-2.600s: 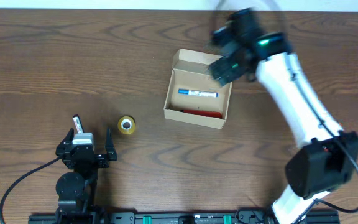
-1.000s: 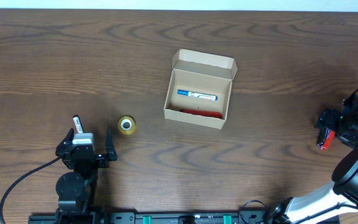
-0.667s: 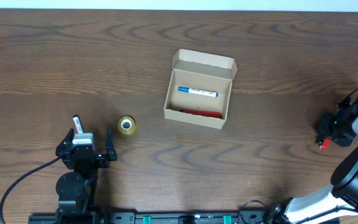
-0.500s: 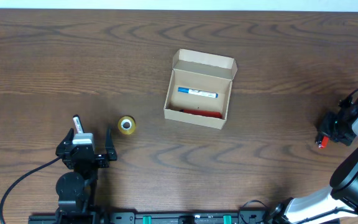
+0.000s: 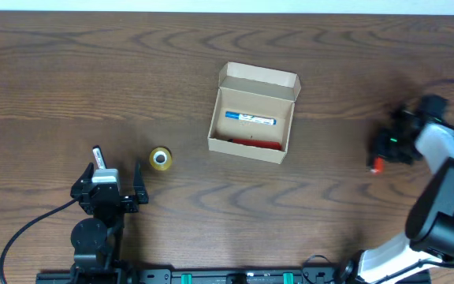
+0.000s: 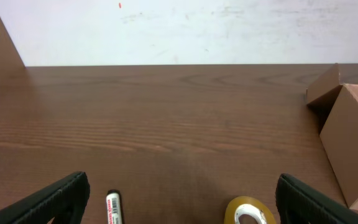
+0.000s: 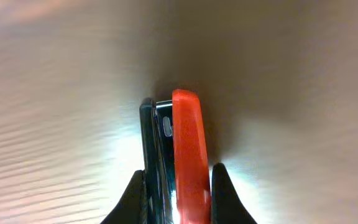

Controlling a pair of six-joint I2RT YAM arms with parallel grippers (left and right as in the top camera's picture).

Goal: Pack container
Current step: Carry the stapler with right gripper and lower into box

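The container (image 5: 278,77), a tan cardboard box with its flap lid raised, stands at the table's centre. Inside it lie a blue-labelled marker (image 5: 251,119) and a red marker (image 5: 254,143). To its right, well apart from it, my right gripper (image 5: 384,155) is shut on a slim red and black object (image 7: 188,143) whose red end (image 5: 375,166) pokes out. My left gripper (image 5: 113,175) rests open at the front left with nothing between its fingers. A white marker (image 6: 113,208) and a yellow tape roll (image 6: 248,211) lie just ahead of it. The box's side (image 6: 353,143) shows at the right of the left wrist view.
The tape roll (image 5: 160,158) sits between the left gripper and the box. The white marker (image 5: 97,155) lies by the left gripper's left finger. A black cable (image 5: 22,233) runs along the front left. The right arm's base (image 5: 440,237) stands at the front right corner.
My right gripper closed on the red and black object near the table's right edge, then carried it left and a little farther back. The left arm has not moved.
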